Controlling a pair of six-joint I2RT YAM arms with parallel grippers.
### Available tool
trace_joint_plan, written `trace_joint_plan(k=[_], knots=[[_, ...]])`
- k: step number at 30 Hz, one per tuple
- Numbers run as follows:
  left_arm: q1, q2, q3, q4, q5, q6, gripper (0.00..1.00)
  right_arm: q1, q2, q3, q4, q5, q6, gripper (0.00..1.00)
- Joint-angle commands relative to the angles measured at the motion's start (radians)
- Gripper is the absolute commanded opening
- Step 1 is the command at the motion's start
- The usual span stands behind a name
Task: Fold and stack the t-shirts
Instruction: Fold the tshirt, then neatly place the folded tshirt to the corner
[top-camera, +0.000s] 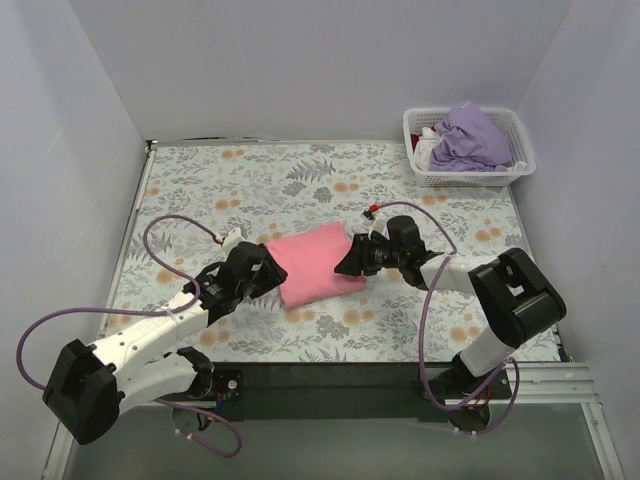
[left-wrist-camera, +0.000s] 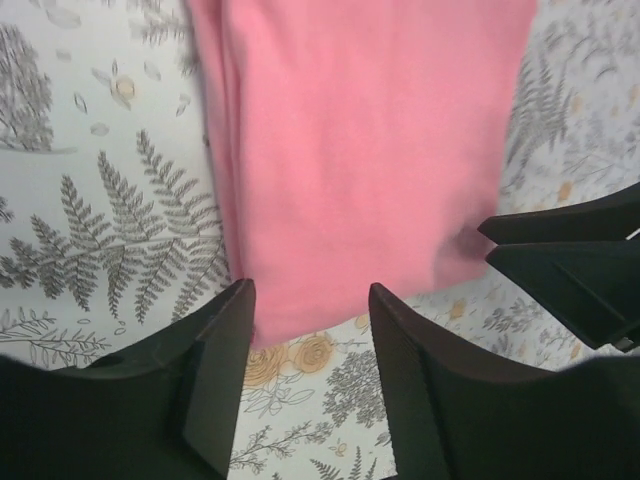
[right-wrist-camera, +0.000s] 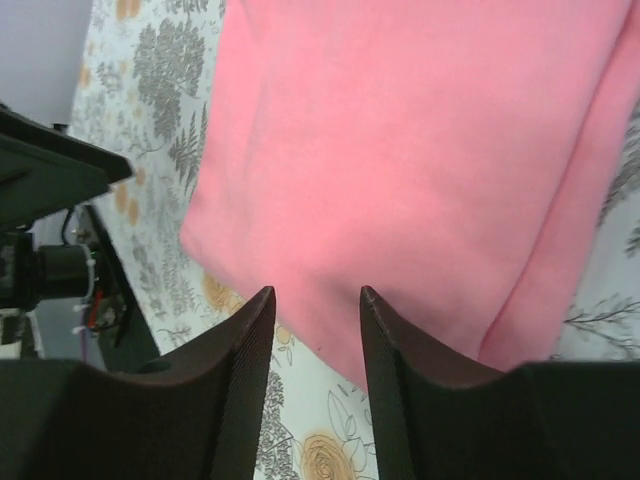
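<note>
Tablecloth (top-camera: 250, 180) with a grey and orange floral print is spread beneath the left gripper (top-camera: 268, 268) and the right gripper (top-camera: 350, 258) and reaches past them on every side. A salmon pink t-shirt (top-camera: 315, 262) is laid flat on it directly between the two grippers, folded into a rough rectangle, with one short edge at the left gripper and the opposite edge at the right one. A white lattice basket (top-camera: 470, 178) is seen well beyond the right gripper, off to its right, at the far corner of the cloth. A lavender t-shirt (top-camera: 470, 135) is heaped inside that basket, bunched and unfolded, well apart from both grippers.

In the left wrist view the left gripper's two fingers are partly open, and the near edge of the pink shirt is seen in the gap just ahead of their tips; the cloth is not pinched. In the right wrist view the right gripper's fingers are likewise parted, with the shirt's edge lying in the gap between them and not clamped. Both grippers are pointed inward at the shirt from opposite ends, facing each other across it
</note>
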Motion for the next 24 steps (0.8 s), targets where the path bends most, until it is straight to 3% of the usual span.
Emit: trace_joint_plan(k=[1,6,12,24], knots=[[0.0,-0.067,0.129,-0.124,-0.171,0.108,0.5,0.005,-0.076,0.112,-0.319,0.175,-0.192,0.5],[0.0,-0.064,0.221,-0.156,-0.355,0.334,0.62,0.016,-0.099,0.206,-0.598,0.349,-0.28,0.55],[0.0,-0.064,0.263,-0.135,-0.481,0.46,0.65,0.016,-0.055,0.264,-0.663,0.365,-0.298,0.56],[0.001,-0.081,0.177,-0.084,-0.506,0.464,0.65,0.03,0.083,0.369,-0.697,0.287,-0.317,0.57]])
